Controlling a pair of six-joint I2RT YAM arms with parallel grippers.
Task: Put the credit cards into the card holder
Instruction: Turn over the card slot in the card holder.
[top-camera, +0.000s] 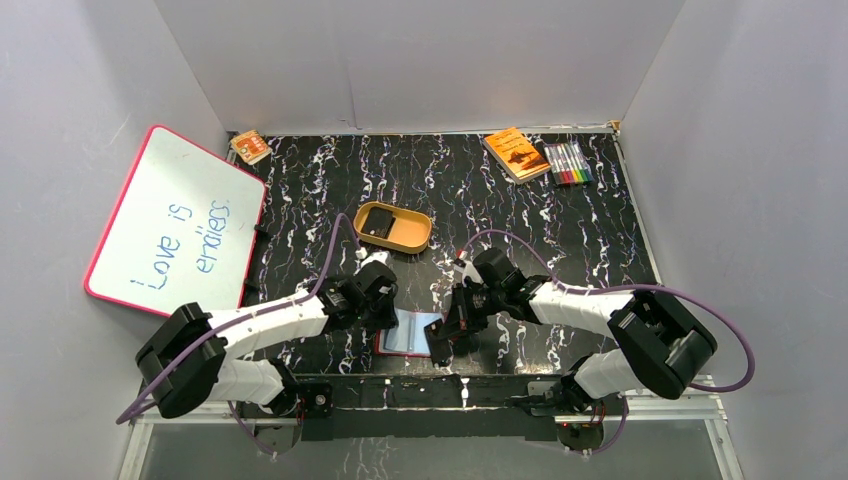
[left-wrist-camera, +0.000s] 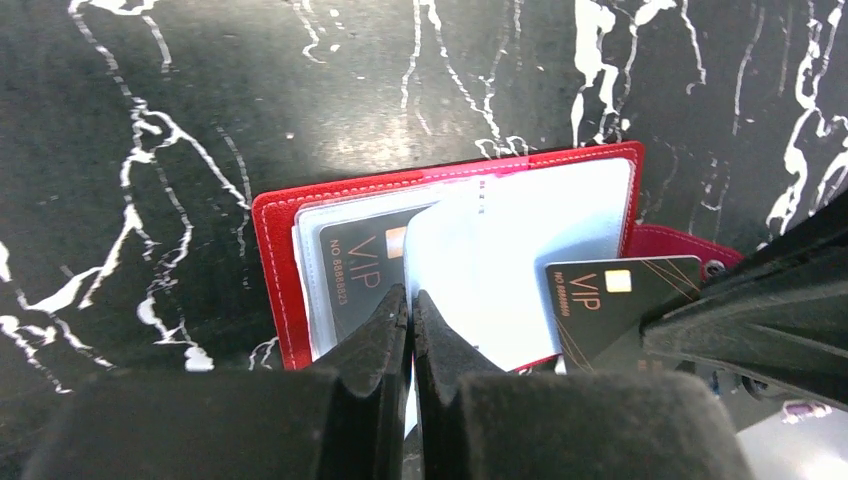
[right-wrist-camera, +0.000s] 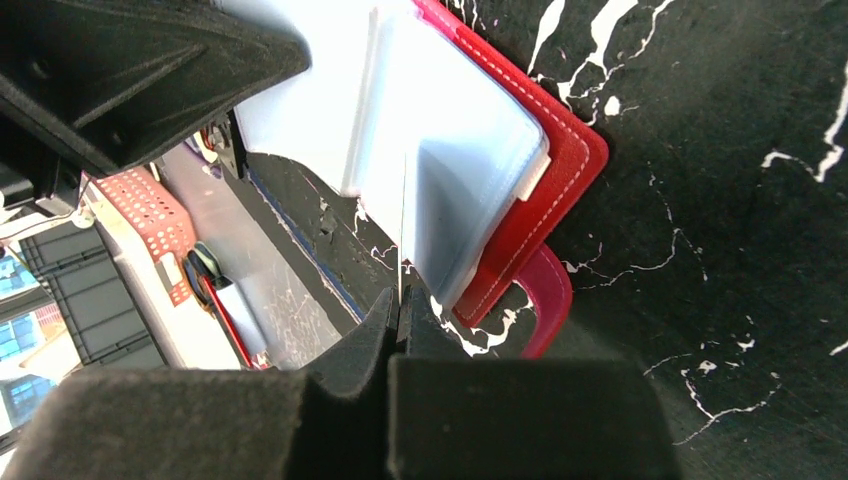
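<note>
Grip check from my station: the right gripper (right-wrist-camera: 399, 303) pinches a thin black rectangular credit card (left-wrist-camera: 620, 300) edge-on over the open red leather-like folding card holder (left-wrist-camera: 275, 260), which lies on the black marbled table (top-camera: 540, 210) between both arms. My left gripper (left-wrist-camera: 411, 303), pressed together, nips one clear pocket leaf (left-wrist-camera: 520, 260) of it.

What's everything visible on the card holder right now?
The card holder is red, leather-like with white stitching, lying open on the black marbled table between the arms. Its clear grey-blue sleeves fan upward; one holds a black VIP card. A snap tab sticks out one side. The left gripper is shut on a lifted sleeve; the right gripper holds a second card at the sleeves.
</note>
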